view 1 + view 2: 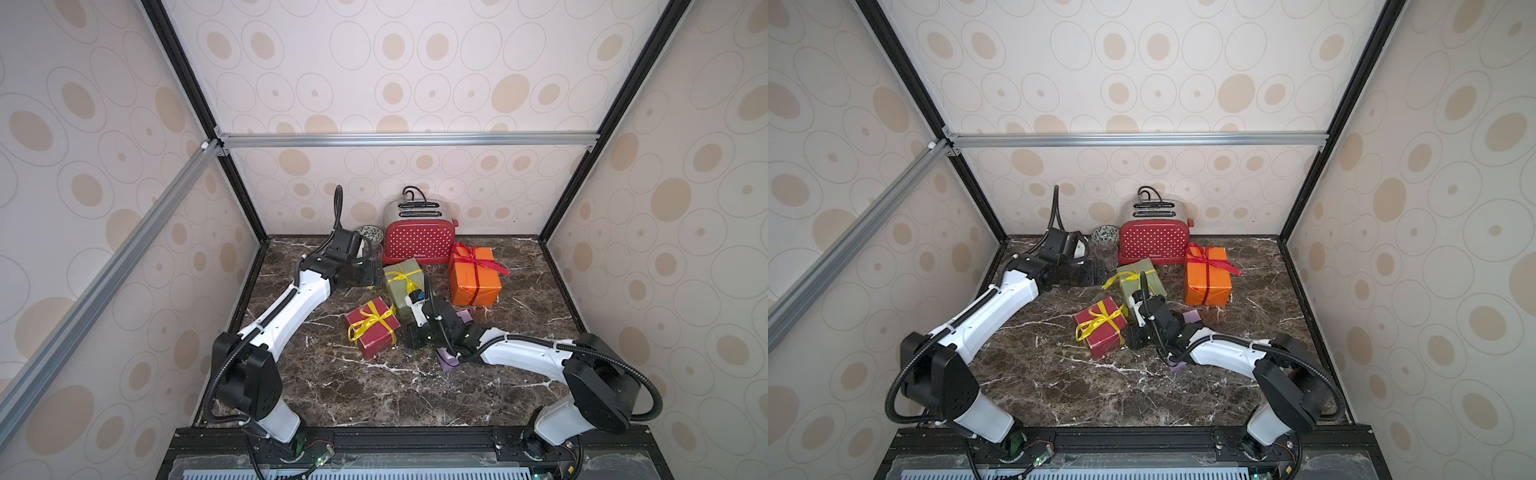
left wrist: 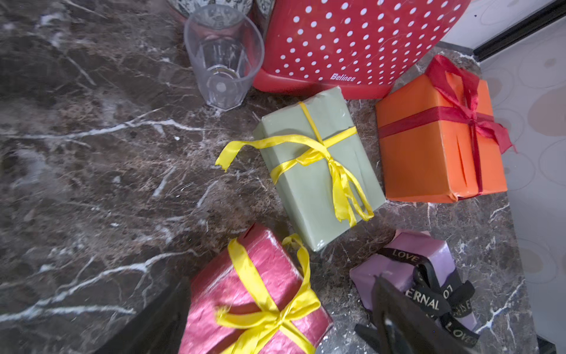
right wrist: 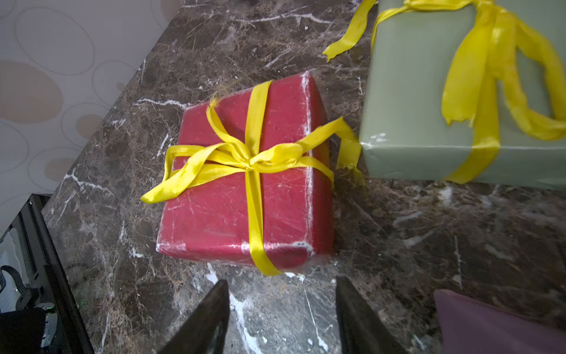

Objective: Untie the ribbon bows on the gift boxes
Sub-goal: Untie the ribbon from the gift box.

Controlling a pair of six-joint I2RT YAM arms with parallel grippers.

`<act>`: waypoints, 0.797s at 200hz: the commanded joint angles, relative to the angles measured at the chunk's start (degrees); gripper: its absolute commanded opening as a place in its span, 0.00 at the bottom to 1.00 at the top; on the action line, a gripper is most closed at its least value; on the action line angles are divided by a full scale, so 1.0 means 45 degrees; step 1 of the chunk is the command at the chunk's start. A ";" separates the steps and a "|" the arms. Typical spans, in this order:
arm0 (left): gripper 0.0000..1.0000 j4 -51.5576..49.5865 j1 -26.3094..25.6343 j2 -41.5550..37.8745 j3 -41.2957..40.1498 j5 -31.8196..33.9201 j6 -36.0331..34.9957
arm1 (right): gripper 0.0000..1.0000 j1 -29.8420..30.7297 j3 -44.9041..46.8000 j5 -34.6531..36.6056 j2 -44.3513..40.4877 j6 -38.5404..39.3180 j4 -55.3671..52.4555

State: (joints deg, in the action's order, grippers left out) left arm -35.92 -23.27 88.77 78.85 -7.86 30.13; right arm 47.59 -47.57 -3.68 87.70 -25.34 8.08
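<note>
R claw (image 3: 281,279) apart, empty, over worktop (image 3: 398,230), just short of red box (image 3: 239,199); its bow (image 3: 248,159) tied. L claw (image 2: 280,280) apart, aloft, clear of boxes. Risks: loop nipped instead of tail, so knot is tightened; box, unpinned, is dragged into green box (image 3: 428,92).

Dark red box (image 2: 214,285), olive box (image 2: 306,190), orange box (image 2: 428,159) and lilac box (image 2: 381,271) lie clustered, ribbons (image 2: 318,153) knotted.

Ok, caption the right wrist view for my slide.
Right gripper, fingers apart, faces the dark red gift box with its yellow bow tied, beside the olive green box.
</note>
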 commanded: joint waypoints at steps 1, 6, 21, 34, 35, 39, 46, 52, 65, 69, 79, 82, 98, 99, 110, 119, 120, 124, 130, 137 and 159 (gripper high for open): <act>0.89 -0.0770 -0.0126 -0.0492 -0.1541 0.1474 0.1348 | 0.54 -0.0050 0.0257 0.0212 -0.0280 -0.0230 0.0475; 0.89 -0.0553 -0.0217 -0.0641 -0.1927 0.1550 0.1597 | 0.53 -0.0049 0.0274 0.0196 -0.0261 -0.0228 0.0519; 0.88 -0.0298 -0.0629 -0.0881 -0.2532 0.2106 0.2541 | 0.48 -0.0085 0.0192 0.0080 -0.0121 -0.0247 0.0492; 0.86 -0.0270 -0.1147 -0.0798 -0.2620 0.2771 0.3125 | 0.44 -0.0107 0.0054 -0.0011 0.0022 -0.0291 0.0360; 0.86 -0.0275 -0.1201 -0.0780 -0.2620 0.2825 0.3166 | 0.44 -0.0107 0.0059 -0.0016 0.0032 -0.0289 0.0347; 0.86 -0.0276 -0.1355 -0.0712 -0.2638 0.3040 0.3431 | 0.44 -0.0104 0.0019 0.0000 0.0090 -0.0338 0.0298; 0.86 -0.0183 -0.1567 -0.0576 -0.2668 0.3283 0.3859 | 0.42 -0.0125 -0.0016 0.0055 0.0141 -0.0432 0.0278; 0.86 -0.0181 -0.1725 -0.0436 -0.2748 0.3407 0.4175 | 0.41 -0.0145 -0.0051 0.0056 0.0216 -0.0480 0.0228; 0.84 0.0436 -0.1917 -0.0195 -0.2852 0.3678 0.4864 | 0.37 -0.0198 -0.0109 -0.0125 0.0328 -0.0575 0.0217; 0.83 0.0507 -0.1929 -0.0116 -0.2869 0.3760 0.4973 | 0.36 -0.0201 -0.0135 -0.0155 0.0344 -0.0568 0.0171; 0.81 0.0732 -0.1958 0.0013 -0.2893 0.3883 0.5240 | 0.32 -0.0215 -0.0192 -0.0236 0.0420 -0.0579 0.0135; 0.81 0.0797 -0.1956 0.0065 -0.2908 0.3905 0.5302 | 0.31 -0.0206 -0.0205 -0.0263 0.0419 -0.0562 0.0121; 0.76 0.0980 -0.1955 0.0387 -0.2718 0.3933 0.5484 | 0.26 -0.0242 -0.0305 -0.0370 0.0490 -0.0474 0.0008; 0.76 0.0975 -0.1947 0.0418 -0.2698 0.3943 0.5488 | 0.26 -0.0234 -0.0306 -0.0381 0.0501 -0.0468 -0.0024; 0.72 0.0964 -0.1943 0.0681 -0.2513 0.3965 0.5583 | 0.24 -0.0239 -0.0441 -0.0341 0.0568 -0.0442 -0.0240; 0.69 0.0952 -0.1954 0.0796 -0.2497 0.4129 0.5737 | 0.22 -0.0235 -0.0541 -0.0287 0.0588 -0.0384 -0.0345; 0.69 0.0942 -0.1956 0.0798 -0.2500 0.4168 0.5761 | 0.21 -0.0240 -0.0551 -0.0281 0.0588 -0.0384 -0.0363; 0.69 0.0954 -0.1941 0.0815 -0.2517 0.4273 0.5837 | 0.20 -0.0216 -0.0578 -0.0276 0.0629 -0.0351 -0.0402; 0.68 0.0985 -0.1948 0.0791 -0.2584 0.4410 0.5932 | 0.19 -0.0225 -0.0620 -0.0271 0.0656 -0.0309 -0.0477; 0.66 0.1096 -0.1957 0.0758 -0.2696 0.4530 0.6012 | 0.16 -0.0262 -0.0709 -0.0261 0.0703 -0.0267 -0.0589; 0.64 0.1479 -0.1958 0.0862 -0.2908 0.4413 0.6158 | 0.09 -0.0282 -0.0910 -0.0488 0.0881 -0.0175 -0.0813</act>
State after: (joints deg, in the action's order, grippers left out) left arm -31.07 -32.14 92.68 65.87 9.69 54.59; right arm 46.78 -49.76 -4.84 90.35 -26.76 6.52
